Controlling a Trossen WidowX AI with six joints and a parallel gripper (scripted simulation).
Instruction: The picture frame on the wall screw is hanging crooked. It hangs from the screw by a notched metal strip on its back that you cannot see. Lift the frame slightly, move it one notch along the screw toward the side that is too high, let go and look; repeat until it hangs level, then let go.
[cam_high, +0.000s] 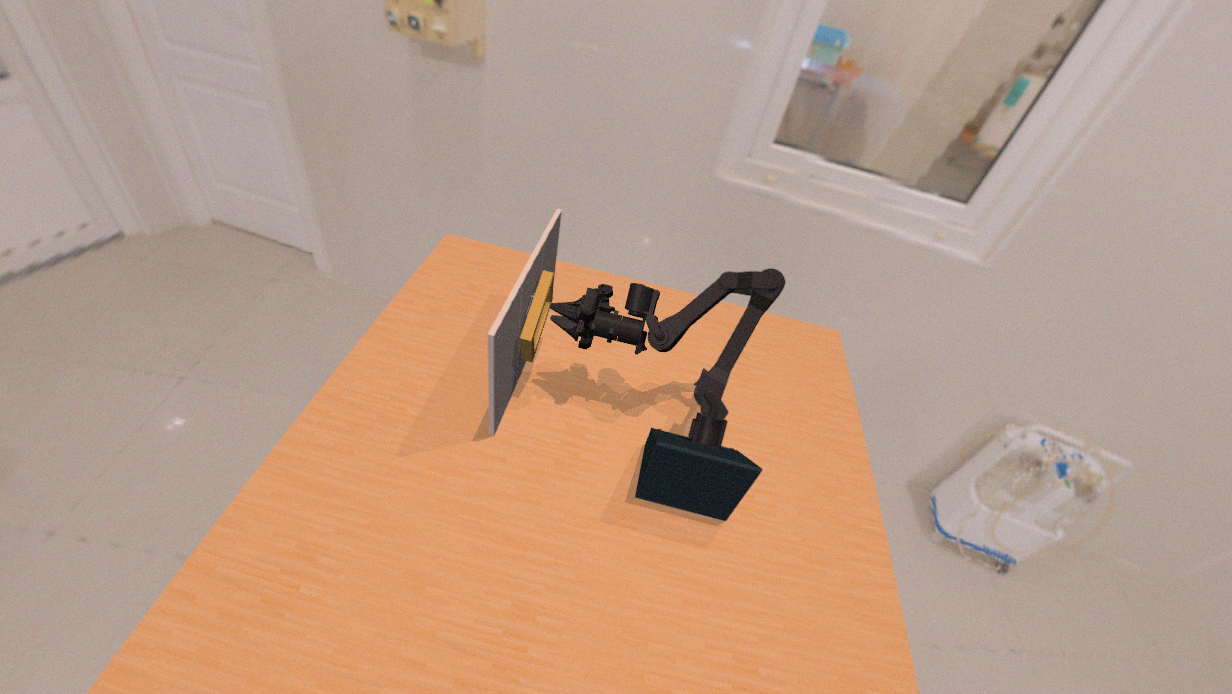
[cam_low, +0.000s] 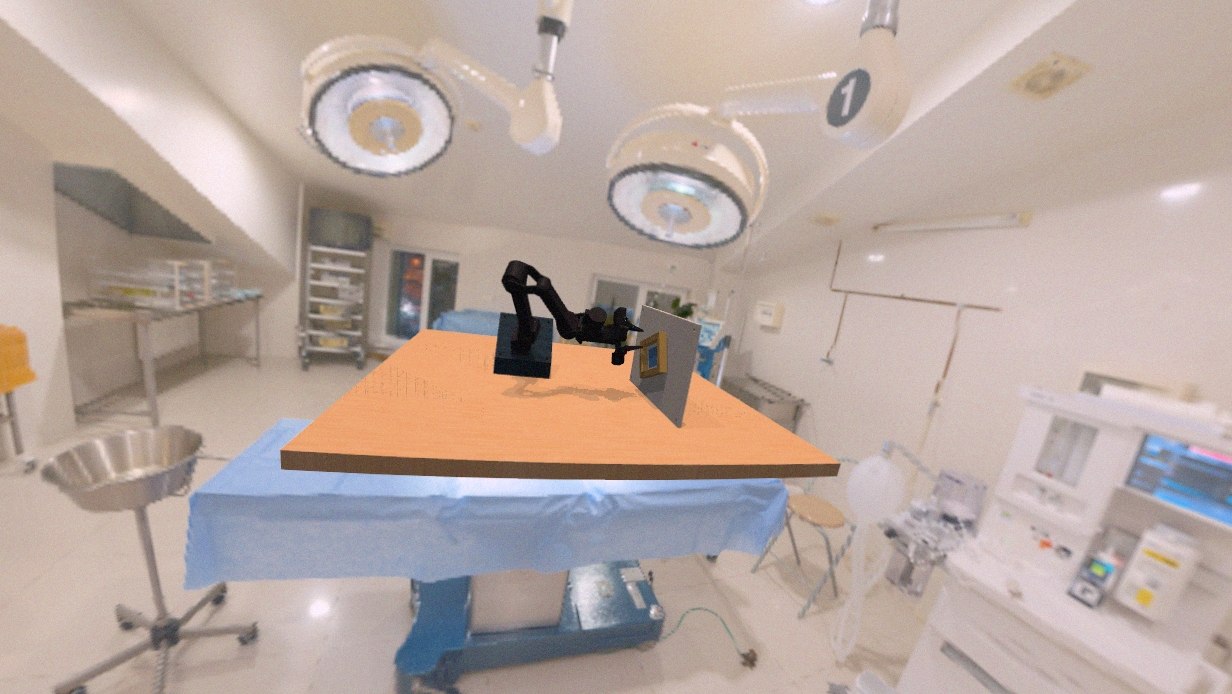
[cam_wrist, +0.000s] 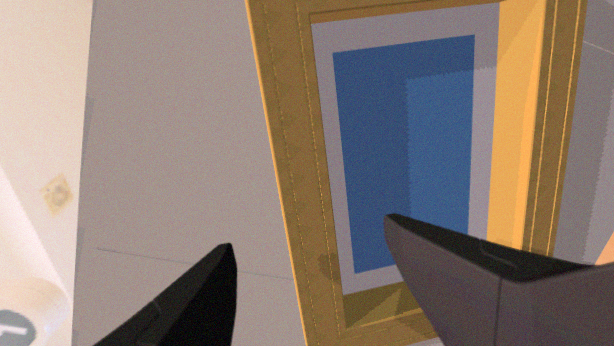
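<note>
The gold picture frame (cam_high: 527, 346) (cam_low: 663, 355) (cam_wrist: 300, 150) with a blue picture hangs on the grey upright panel (cam_high: 504, 383) (cam_low: 681, 375) (cam_wrist: 175, 125). It is crooked: its end nearer the exterior camera is higher, the right end as the arm faces it. My gripper (cam_high: 552, 312) (cam_low: 641, 338) (cam_wrist: 310, 240) is open and empty, close in front of the frame. In the wrist view one fingertip shows beyond the top rail and the other in front of the picture, with the rail between them in line of sight. I cannot tell whether they touch. The screw and strip are hidden.
The panel stands on the wooden table (cam_high: 431, 560) (cam_low: 482, 431). The arm's dark base block (cam_high: 694, 478) (cam_low: 522, 366) stands on the same table, on the side the frame faces. The panel's top edge shows at the left of the wrist view.
</note>
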